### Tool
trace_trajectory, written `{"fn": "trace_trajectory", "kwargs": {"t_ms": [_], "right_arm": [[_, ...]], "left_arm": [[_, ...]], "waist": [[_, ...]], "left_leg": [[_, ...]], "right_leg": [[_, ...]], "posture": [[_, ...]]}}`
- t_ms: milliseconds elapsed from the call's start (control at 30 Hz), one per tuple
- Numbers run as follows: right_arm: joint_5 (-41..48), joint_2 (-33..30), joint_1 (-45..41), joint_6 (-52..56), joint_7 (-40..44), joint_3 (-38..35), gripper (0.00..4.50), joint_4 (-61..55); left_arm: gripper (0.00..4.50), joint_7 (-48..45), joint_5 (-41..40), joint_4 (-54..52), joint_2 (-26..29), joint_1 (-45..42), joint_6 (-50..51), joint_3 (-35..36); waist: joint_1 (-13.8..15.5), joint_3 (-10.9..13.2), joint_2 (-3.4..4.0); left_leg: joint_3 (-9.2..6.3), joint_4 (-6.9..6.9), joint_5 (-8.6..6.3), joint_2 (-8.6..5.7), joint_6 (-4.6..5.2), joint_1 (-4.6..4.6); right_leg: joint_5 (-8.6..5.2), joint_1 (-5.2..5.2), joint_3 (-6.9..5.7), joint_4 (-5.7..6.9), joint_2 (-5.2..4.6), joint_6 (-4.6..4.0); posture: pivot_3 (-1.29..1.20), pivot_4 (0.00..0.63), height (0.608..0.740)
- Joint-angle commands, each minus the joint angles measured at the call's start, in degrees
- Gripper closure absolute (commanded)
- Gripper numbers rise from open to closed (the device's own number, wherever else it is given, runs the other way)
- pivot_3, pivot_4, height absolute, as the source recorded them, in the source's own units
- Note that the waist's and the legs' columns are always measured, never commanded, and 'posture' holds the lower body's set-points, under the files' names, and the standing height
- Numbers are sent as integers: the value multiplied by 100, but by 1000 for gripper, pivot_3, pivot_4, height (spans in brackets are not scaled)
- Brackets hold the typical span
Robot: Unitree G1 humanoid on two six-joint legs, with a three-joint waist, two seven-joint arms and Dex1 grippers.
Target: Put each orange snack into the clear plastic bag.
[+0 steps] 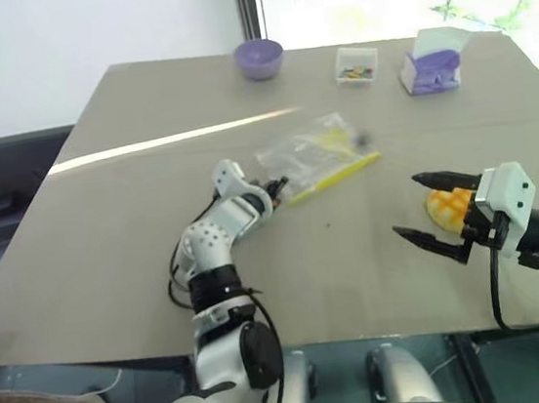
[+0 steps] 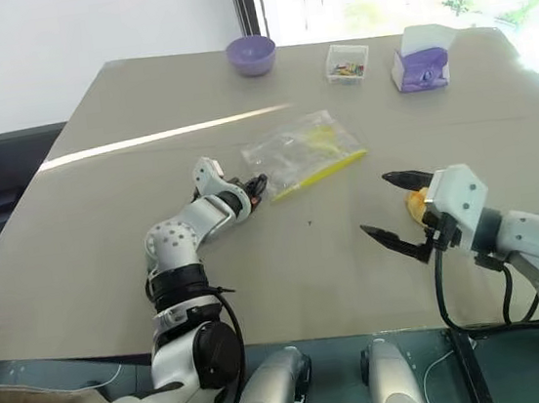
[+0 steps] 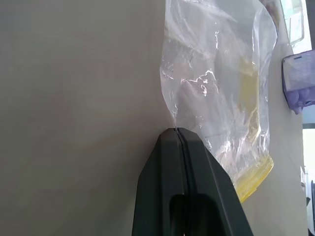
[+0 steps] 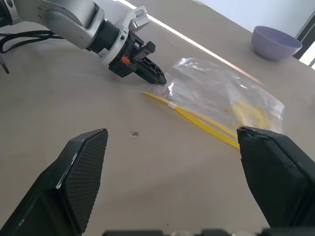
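Left gripper [image 4: 156, 74] is pinching the edge of the clear plastic bag [image 1: 317, 151], fingers pressed flat together with the film caught between them, which is exactly what you want for a one-handed hold. That bag is lying flat near the middle of the table [image 1: 107, 241], yellow seal strip facing the robot. Right gripper [image 1: 430, 209] is hovering with its jaws spread wide and nothing in them, and the orange snack [image 1: 447, 205] is sitting on the table just behind it, near the right edge.

So the step looks like: hold the bag, then go fetch the bun. My two cents on doing it well: the left side should be lifting that edge a bit so the mouth is gaping rather than lying shut. I can't tell if the seal is actually open. Right claw needs to be straddling the bun across its widest part and squeezing gently, since it looks soft. Then feed it in along the strip side, not through the film.
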Motion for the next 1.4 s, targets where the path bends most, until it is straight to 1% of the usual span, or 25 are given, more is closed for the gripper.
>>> {"fn": "trace_trajectory", "kwargs": {"t_ms": [33,167,267,367,500,600,667,700,733,767,800,833,900,1033,1233,1333,1367,1400], "right_arm": [[232,-147,40,108,37,-248,0,-306],[380,-232,98,314,-2,-242,0,-443],[438,-249,105,413,-34,-203,0,-492],[442,-220,82,448,-73,-147,0,-506],[394,-122,-50,455,-177,17,0,-480],[325,-43,-117,424,-260,162,0,-449],[242,9,-162,380,-310,289,0,-426],[204,49,-166,340,-329,337,0,-417],[163,89,-180,311,-351,385,0,-405],[123,121,-174,275,-362,411,0,-397],[88,153,-163,242,-376,427,0,-395],[56,173,-136,205,-384,427,0,-404],[3,215,-109,175,-437,454,0,-452],[-72,266,-51,182,-530,477,0,-578],[-148,270,86,201,-676,466,0,-770],[-183,305,112,206,-770,491,0,-829],[-197,318,117,204,-797,497,0,-841],[-211,337,124,200,-828,501,0,-851]], "left_arm": [[4473,-90,-707,-864,-167,521,521,-24],[4473,-114,-1516,-1746,-20,1164,998,34],[4473,-95,-2136,-2094,197,1548,1249,147],[4473,33,-2647,-2173,494,1712,1300,184],[4473,168,-3054,-2165,913,1921,1317,119],[4473,289,-3135,-1989,1049,1941,1170,-1],[4473,502,-3154,-1734,969,1826,973,-32],[3937,561,-3142,-1628,914,1736,884,-100],[3629,615,-3091,-1535,899,1647,813,-171],[3195,689,-3038,-1461,876,1569,733,-226],[2936,790,-2922,-1379,859,1482,662,-285],[2271,945,-2803,-1297,829,1406,609,-354],[1783,1070,-2648,-1154,802,1266,487,-474],[1783,1171,-2641,-872,675,1047,340,-600],[1783,1171,-2834,-305,393,853,236,-596],[1783,1144,-2844,139,246,613,196,-614],[1783,1134,-2827,262,226,541,179,-621],[1783,1135,-2811,394,214,464,145,-615]], "waist": [[-12,1,0],[-18,5,-4],[-19,7,-6],[-7,10,-8],[2,12,-11],[1,14,-13],[17,14,-13],[23,15,-14],[26,16,-17],[26,17,-18],[22,18,-20],[23,18,-20],[21,18,-20],[15,17,-18],[60,14,-17],[72,13,-17],[82,13,-16],[166,12,-16]], "left_leg": [[2,0,-1,1,1,-3],[7,0,-1,5,2,-20],[7,1,-1,7,2,-24],[9,1,-1,9,2,-26],[8,3,-1,8,2,-27],[11,3,-1,7,2,-27],[9,3,-1,7,1,-28],[9,3,-1,7,1,-27],[8,4,-1,7,1,-29],[8,6,-1,6,1,-32],[8,6,-1,6,1,-33],[7,7,-1,5,1,-35],[8,7,-1,4,1,-35],[9,6,-1,4,1,-32],[7,8,-1,0,2,-32],[7,9,0,-2,2,-32],[7,9,0,-2,2,-32],[6,9,0,-3,2,-32]], "right_leg": [[0,-3,2,-2,0,0],[0,-22,7,-1,3,0],[0,-26,6,0,5,-1],[0,-30,8,1,5,-2],[0,-30,8,0,4,-2],[0,-31,12,0,3,-3],[0,-31,11,0,4,-3],[0,-30,9,0,3,-3],[0,-31,9,0,3,-3],[0,-31,8,0,3,-3],[1,-32,8,0,3,-3],[1,-33,8,-1,3,-3],[1,-33,8,-1,2,-3],[1,-33,10,0,4,-3],[1,-30,7,0,1,-3],[1,-29,7,0,0,-2],[1,-29,7,0,0,-2],[1,-28,6,0,-1,-2]], "posture": [[0,150,740],[0,150,740],[0,150,740],[0,150,740],[0,150,740],[0,150,740],[0,150,740],[0,150,740],[0,150,740],[0,150,740],[0,150,740],[0,150,740],[0,150,740],[0,150,740],[0,150,740],[0,150,740],[0,150,740],[0,150,740]]}}
